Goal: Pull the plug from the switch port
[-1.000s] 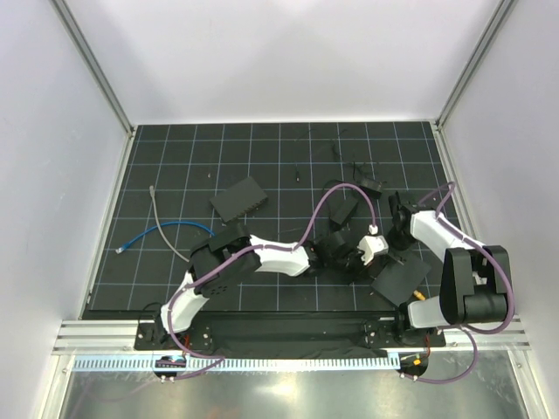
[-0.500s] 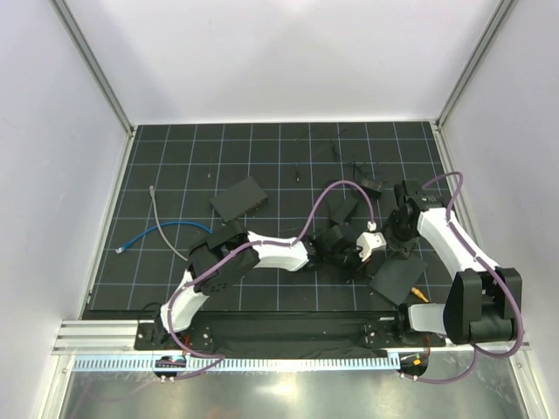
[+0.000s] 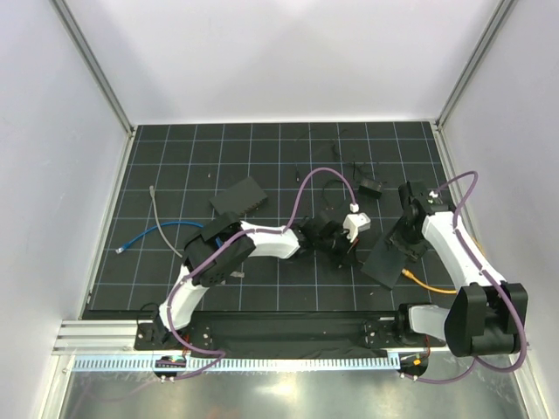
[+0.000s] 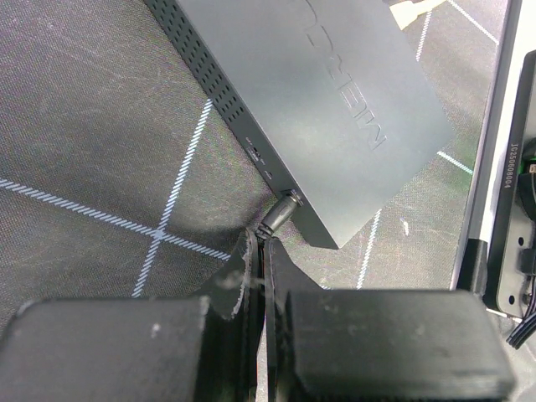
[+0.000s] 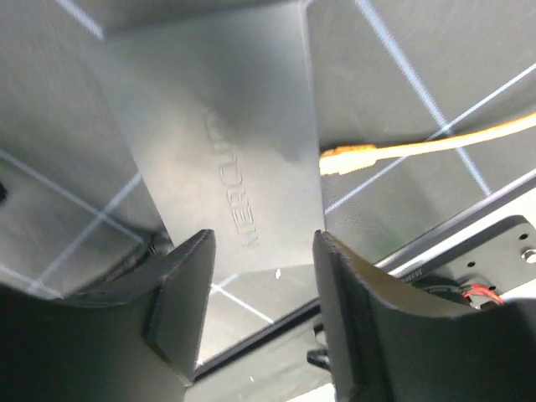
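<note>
The left gripper [image 4: 258,251] has its fingers [image 4: 239,280] pressed almost together. They pinch the back end of the little black plug [image 4: 281,215]. The plug still sits in its hole at the corner of the switch [image 4: 335,84], on the side that has rows of tiny holes. The switch is a flat dark grey box with a name on its top. It lies flat on the black mat with white lines [image 4: 84,151].

The right gripper [image 5: 264,243] has its fingers [image 5: 180,293] spread apart, one on each side, over the other end of the switch. I cannot tell if they touch it. An orange cable [image 5: 435,138] lies on the mat, and its yellow tip is right at the long edge of the switch.

From above, the switch is near the front edge of the desk, on the right side. The two grippers meet there, the left one reaching in from the middle. A second black box [image 3: 238,198] lies in the middle of the desk. A blue cable [image 3: 170,229] and a grey cable [image 3: 157,214] lie near the left edge.
</note>
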Controlling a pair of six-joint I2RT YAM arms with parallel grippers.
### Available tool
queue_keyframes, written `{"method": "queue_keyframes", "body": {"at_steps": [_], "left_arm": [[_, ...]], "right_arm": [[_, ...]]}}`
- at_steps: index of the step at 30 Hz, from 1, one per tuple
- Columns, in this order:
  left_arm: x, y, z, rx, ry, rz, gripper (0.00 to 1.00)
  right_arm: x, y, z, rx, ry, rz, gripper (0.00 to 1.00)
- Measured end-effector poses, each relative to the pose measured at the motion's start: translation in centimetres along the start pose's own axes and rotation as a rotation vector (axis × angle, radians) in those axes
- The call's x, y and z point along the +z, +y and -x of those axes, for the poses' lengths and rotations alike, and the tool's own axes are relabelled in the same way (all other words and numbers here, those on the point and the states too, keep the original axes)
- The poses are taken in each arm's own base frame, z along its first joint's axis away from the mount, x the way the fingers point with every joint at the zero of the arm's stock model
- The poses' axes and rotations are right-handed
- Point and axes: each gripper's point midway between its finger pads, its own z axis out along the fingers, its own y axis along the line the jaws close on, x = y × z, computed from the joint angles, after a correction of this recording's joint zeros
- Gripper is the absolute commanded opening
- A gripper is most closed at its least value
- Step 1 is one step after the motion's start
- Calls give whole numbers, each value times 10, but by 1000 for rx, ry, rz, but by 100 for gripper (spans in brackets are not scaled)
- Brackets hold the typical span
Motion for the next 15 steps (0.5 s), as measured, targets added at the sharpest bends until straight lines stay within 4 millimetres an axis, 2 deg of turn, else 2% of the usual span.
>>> {"method": "queue_keyframes", "body": {"at_steps": [1, 7, 11, 15], "left_arm": [[0, 0, 0, -1, -1, 1, 0], [-1, 0, 0, -2, -1, 5, 0], [0, -2, 0, 0, 0, 3, 0], [1, -4, -1, 11, 1, 9, 0]], "right_arm": [[0, 0, 5, 11, -15, -6, 70], [16, -8, 34, 114, -48, 9, 87], [34, -12, 37, 103, -43, 17, 87], [49, -4, 36, 58, -28, 52, 87]]}}
